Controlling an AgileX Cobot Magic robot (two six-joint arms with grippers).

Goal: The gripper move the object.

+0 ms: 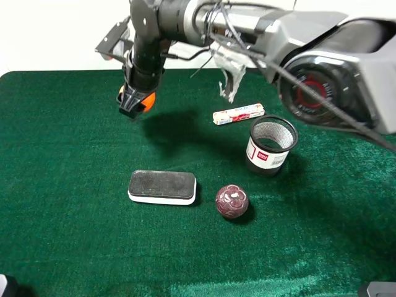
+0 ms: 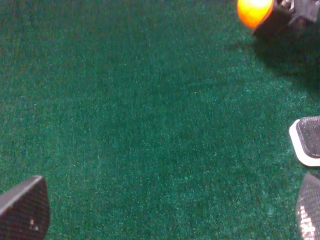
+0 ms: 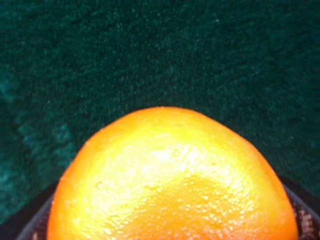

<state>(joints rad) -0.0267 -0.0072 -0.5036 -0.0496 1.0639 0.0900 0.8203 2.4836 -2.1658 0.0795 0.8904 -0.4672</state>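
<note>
The bright orange ball (image 1: 147, 101) sits between the fingers of my right gripper (image 1: 135, 103), which has reached across to the back left of the green cloth and holds it a little above the cloth. In the right wrist view the ball (image 3: 170, 180) fills the lower frame, with the dark fingers (image 3: 35, 227) at its sides. The left wrist view shows the ball (image 2: 254, 12) and the right gripper (image 2: 295, 10) far off. My left gripper (image 2: 165, 215) is open and empty over bare cloth, its fingertips (image 2: 22, 210) wide apart.
A white block with a black top (image 1: 162, 186) lies mid-table; its corner shows in the left wrist view (image 2: 307, 142). A dark maroon patterned ball (image 1: 231, 201) lies beside it. A black mesh cup (image 1: 271, 145) and a long candy packet (image 1: 238, 114) are at the right.
</note>
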